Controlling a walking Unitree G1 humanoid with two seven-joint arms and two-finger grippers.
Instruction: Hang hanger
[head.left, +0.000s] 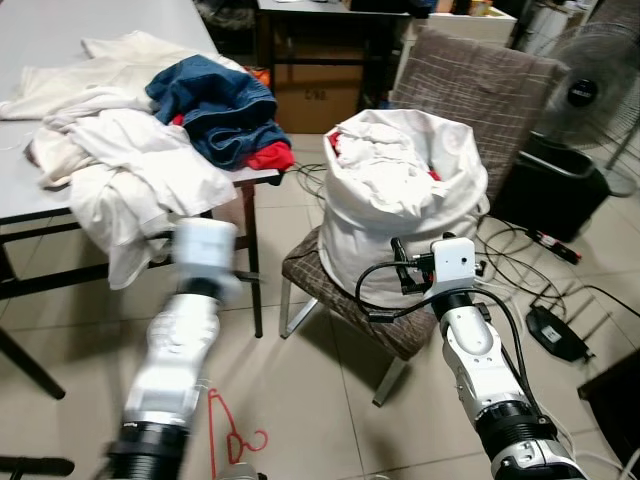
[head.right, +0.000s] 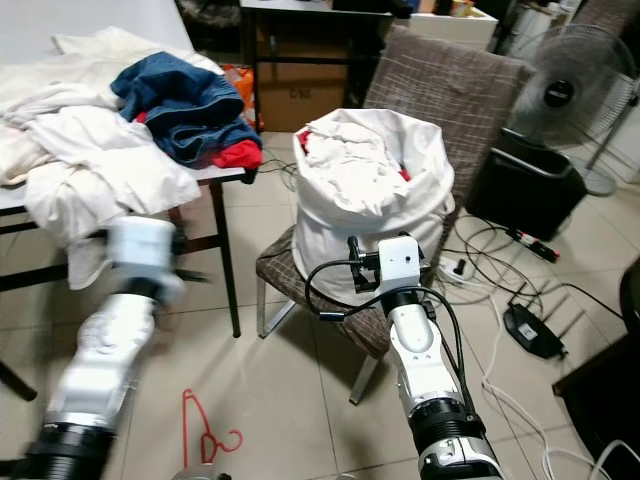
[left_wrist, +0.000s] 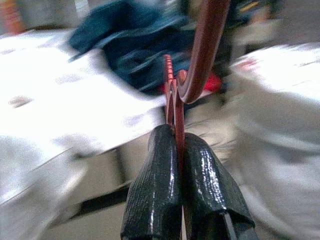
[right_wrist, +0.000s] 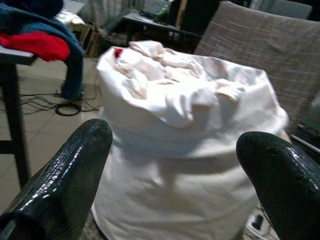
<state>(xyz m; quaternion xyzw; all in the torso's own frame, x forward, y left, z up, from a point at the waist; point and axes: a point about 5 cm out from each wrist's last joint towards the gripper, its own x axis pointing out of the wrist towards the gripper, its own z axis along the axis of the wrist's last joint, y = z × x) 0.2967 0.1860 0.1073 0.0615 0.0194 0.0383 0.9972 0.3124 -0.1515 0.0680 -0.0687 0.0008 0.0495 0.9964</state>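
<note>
My left gripper (left_wrist: 179, 150) is clamped on the red hanger (left_wrist: 200, 55) – thin, stiff, light, slippery, so I keep hold near its neck. The right gripper (right_wrist: 175, 165), at three o'clock, stands apart before the laundry bag (right_wrist: 190, 150).

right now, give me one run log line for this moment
left end effector: shut on red hanger | right end effector: open, empty, facing white laundry bag on chair | step: hanger not yet hung

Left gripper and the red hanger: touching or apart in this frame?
Touching. The left wrist view shows the left gripper with both black fingers pressed shut on the thin red hanger.
</note>
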